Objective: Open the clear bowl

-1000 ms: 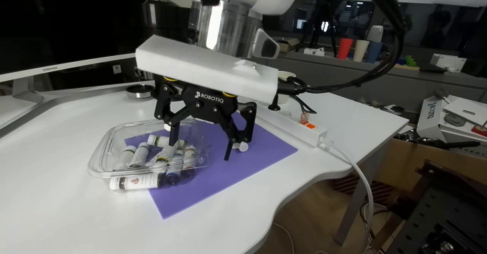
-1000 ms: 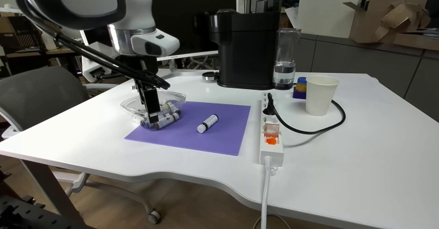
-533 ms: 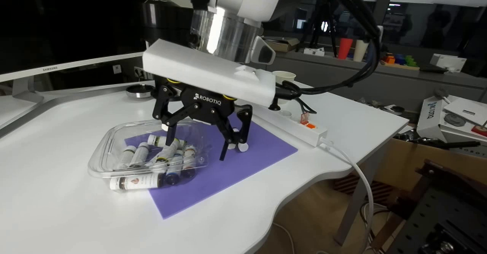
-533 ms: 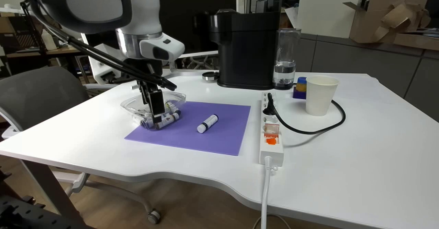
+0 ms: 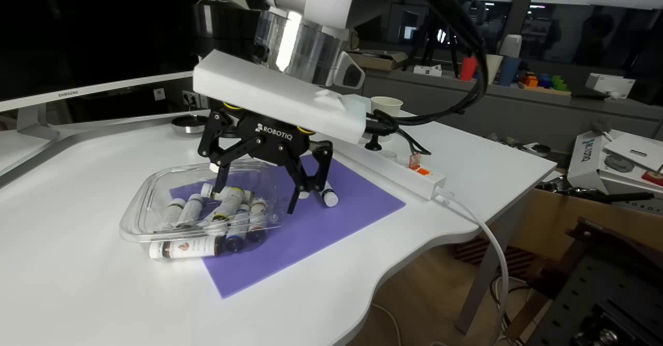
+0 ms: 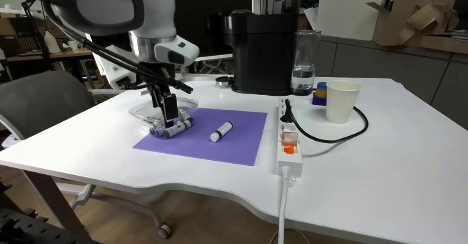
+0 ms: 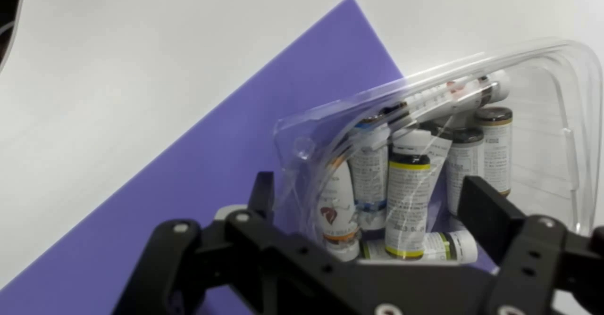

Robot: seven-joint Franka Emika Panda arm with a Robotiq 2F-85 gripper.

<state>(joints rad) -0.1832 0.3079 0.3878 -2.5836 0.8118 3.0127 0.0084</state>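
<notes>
Gripper (image 5: pixel 256 197) is spread: fingers (image 7: pixel 488 213) well apart, pointing down. In the wrist view the clear bowl (image 7: pixel 542 173) is on the right, one side wall passing between the fingers. Finger at left in that view is just outside the wall, over the purple mat (image 7: pixel 203 164); the one at right is over the inside. Contact with the plastic: can't tell. Lid on or off: can't tell either, too see-through.

In both exterior views the bowl stands upright at the mat's left side, partly on it, partly over the white table (image 5: pixel 77 263).

Contents: several vials (image 7: pixel 370 173), white labels, white and dark ends, lying at mixed angles. A yellow-banded vial (image 7: pixel 408 211) overlaps a second vial (image 7: pixel 439 245) lying crosswise.

Lone white tube (image 6: pixel 222 131) with a dark band lies on the mat in an exterior view, right of the bowl and apart from it.

Further right: white power strip (image 6: pixel 289 165), just beside the mat, running near to far. Black plug (image 6: pixel 287 117) in its far half, orange switch (image 6: pixel 289 150) toward the near end. Black cable (image 6: pixel 329 141) curves from the plug round the near side of an upright white cup (image 6: pixel 340 105).

Far side, same view: black appliance (image 6: pixel 261 54), clear container (image 6: pixel 304 54) part-filled with liquid just beside it on the right, small metal-rimmed dish (image 6: pixel 223 81) on its left. Small coloured blocks (image 6: pixel 320 96) stand just left of the cup.
</notes>
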